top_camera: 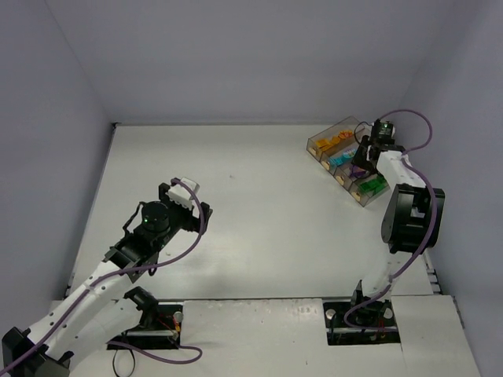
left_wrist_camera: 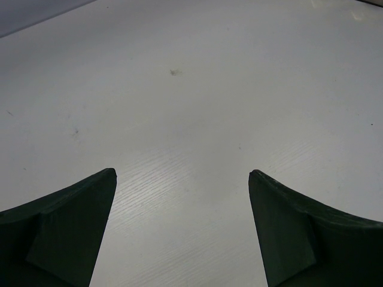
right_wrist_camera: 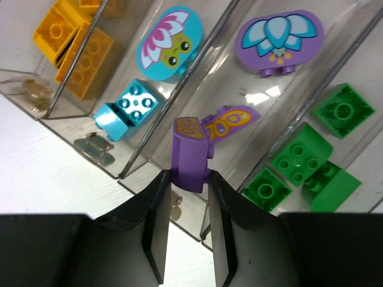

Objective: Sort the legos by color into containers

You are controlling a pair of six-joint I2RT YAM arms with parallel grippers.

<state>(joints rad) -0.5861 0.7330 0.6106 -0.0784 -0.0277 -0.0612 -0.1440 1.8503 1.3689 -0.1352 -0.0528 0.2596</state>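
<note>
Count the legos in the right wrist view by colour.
Orange legos: 3 visible, more may lie off frame
Teal legos: 3
Purple legos: 3, one held in the right tool
Green legos: 4
Total: 13

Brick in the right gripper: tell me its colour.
Purple brick, clearest in the right wrist view.

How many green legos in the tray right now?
4 green legos, all in the end bin: one highest in the right wrist view, one mid-bin, two lowest, side by side. More could be hidden off-frame.
</note>
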